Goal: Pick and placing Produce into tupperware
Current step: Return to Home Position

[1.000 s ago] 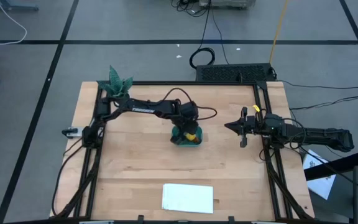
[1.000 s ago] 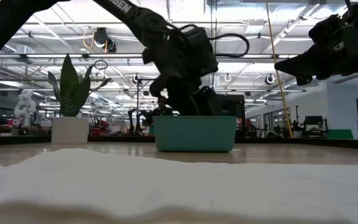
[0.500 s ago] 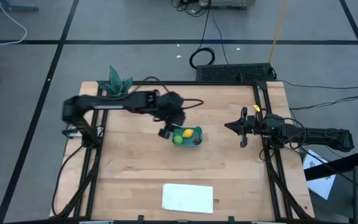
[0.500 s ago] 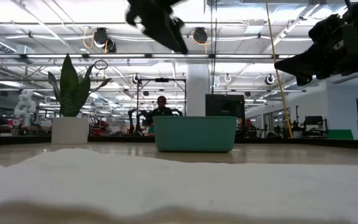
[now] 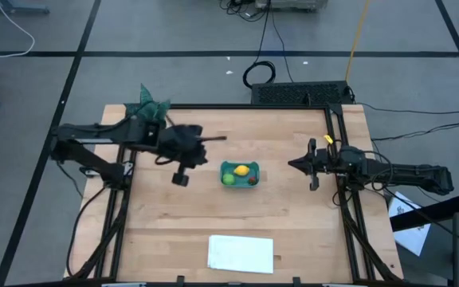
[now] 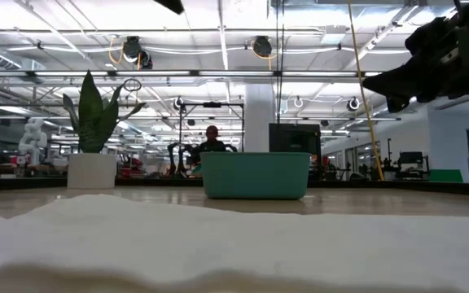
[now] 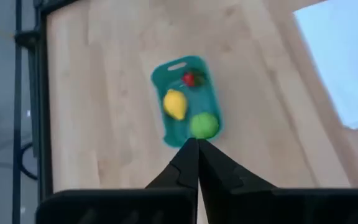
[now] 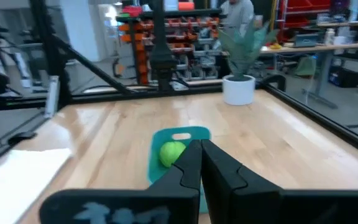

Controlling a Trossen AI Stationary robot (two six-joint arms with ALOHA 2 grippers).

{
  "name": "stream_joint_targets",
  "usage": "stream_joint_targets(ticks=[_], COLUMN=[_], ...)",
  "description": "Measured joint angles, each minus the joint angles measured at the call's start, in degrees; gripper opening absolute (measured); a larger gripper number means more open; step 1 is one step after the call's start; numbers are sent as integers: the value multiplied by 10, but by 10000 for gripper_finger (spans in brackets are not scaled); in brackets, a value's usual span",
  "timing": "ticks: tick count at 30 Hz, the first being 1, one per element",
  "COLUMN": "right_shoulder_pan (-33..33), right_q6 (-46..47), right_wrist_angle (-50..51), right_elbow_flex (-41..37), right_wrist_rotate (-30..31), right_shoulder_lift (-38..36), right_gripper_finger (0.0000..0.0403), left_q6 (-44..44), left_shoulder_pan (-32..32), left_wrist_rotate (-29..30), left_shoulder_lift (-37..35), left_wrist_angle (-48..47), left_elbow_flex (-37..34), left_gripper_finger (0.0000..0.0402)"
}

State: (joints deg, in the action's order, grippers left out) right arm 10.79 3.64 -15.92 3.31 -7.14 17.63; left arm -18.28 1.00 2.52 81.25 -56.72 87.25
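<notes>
The teal tupperware (image 5: 239,174) stands on the wooden table near its middle; it also shows in the low view (image 6: 255,175). Inside it lie the yellow lemon-like piece (image 7: 175,103), the lime-green round piece (image 7: 204,125) and the small red piece (image 7: 189,78). My left gripper (image 5: 182,178) is shut and empty, raised above the table to the tub's left. My right gripper (image 5: 293,163) is shut and empty, held above the table's right side, pointing at the tub.
A potted green plant (image 5: 148,106) stands at the far left corner. A flat white sheet (image 5: 241,253) lies near the front edge. Black frame rails run along the table's left and right sides. A person shows far behind the tub in the low view (image 6: 211,140).
My left gripper has risen out of the tupperware and drawn back toward the table's left edge, leaving the three pieces in the tub. The tub has stayed where it was. My right arm has kept still.
</notes>
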Motion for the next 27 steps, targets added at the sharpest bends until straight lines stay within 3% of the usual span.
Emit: stream_joint_targets(ticks=[3,8,20,27], right_shoulder_pan=[0,0,0,0], right_q6=[4,8,19,35], right_wrist_angle=[-5,-6,-1,0], right_elbow_flex=[0,0,1,1], right_wrist_rotate=[-16,-21,-37,-37], right_shoulder_lift=[-8,-21,-44,-51], right_gripper_finger=[0,0,0,0], left_q6=[4,-2,40,115], left_shoulder_pan=[29,53,7,-4], left_wrist_rotate=[1,-6,-77,-48], left_shoulder_lift=[-31,-104,-333,-420], left_wrist_angle=[18,166,571,740], left_elbow_flex=[-29,-144,-491,-656], left_gripper_finger=[3,1,0,0])
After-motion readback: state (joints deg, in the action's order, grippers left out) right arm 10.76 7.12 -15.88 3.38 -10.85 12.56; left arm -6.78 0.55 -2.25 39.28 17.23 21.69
